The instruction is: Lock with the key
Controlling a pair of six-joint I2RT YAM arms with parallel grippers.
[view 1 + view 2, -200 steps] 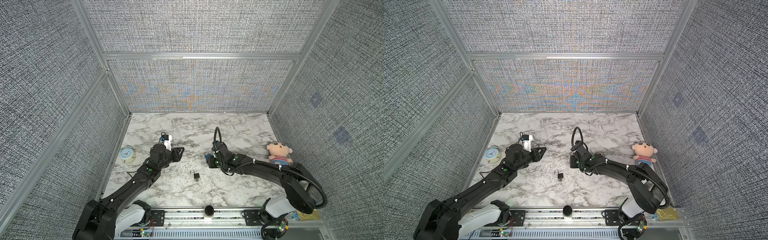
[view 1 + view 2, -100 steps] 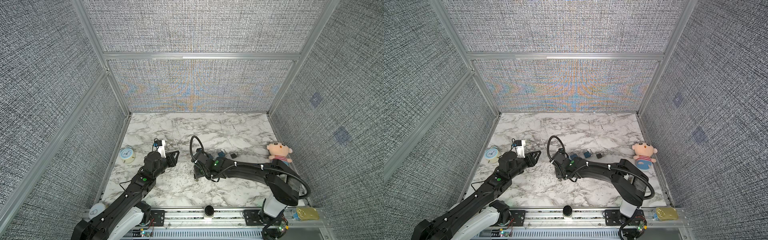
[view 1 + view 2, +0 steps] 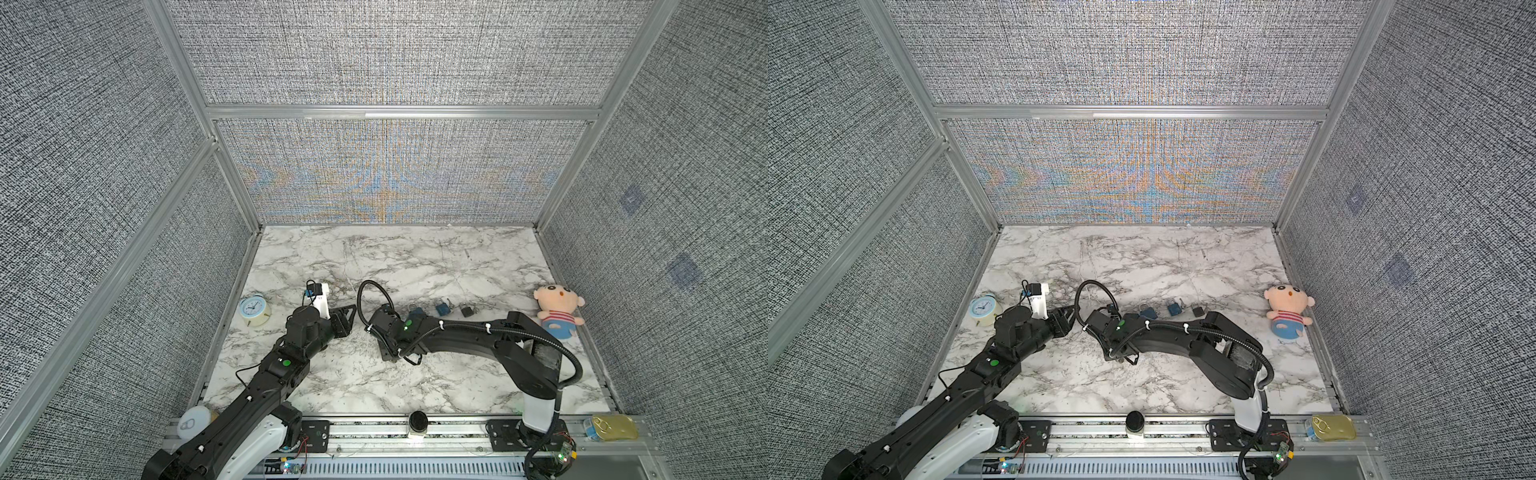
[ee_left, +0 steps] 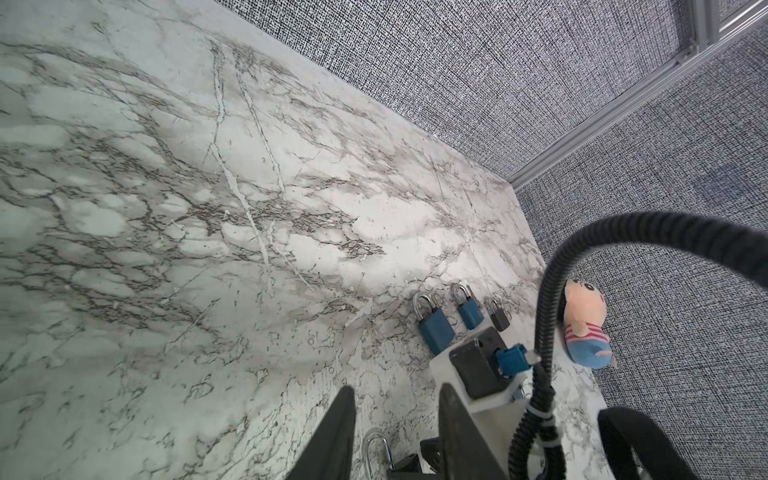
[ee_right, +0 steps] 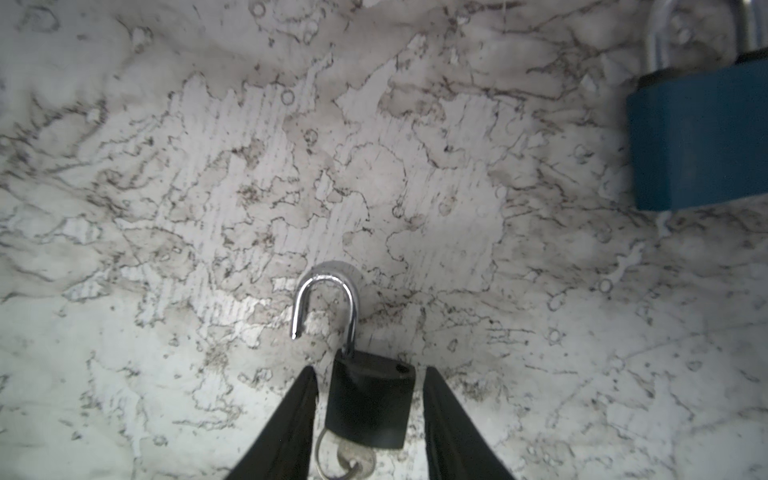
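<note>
4 padlocks lie on the desk (image 3: 415, 257) — 2 blue padlocks (image 4: 434, 328) and a shut black one (image 4: 498, 318) in a row. The open black padlock (image 5: 368, 399), key (image 5: 353, 459) at its base, lies between the right pincer (image 5: 370, 374) fingers — half spread, gaps either side. The left pincer (image 4: 397, 392) hovers near, half spread, empty.

In both top views you had the clock (image 3: 254, 311) at the desk's (image 3: 415, 257) left edge, the doll (image 3: 559, 309) at its right edge, and a row of three padlocks (image 3: 442, 308) between them. A fourth padlock (image 5: 368, 403) lay between your right hand's (image 5: 370, 370) fingers.
</note>
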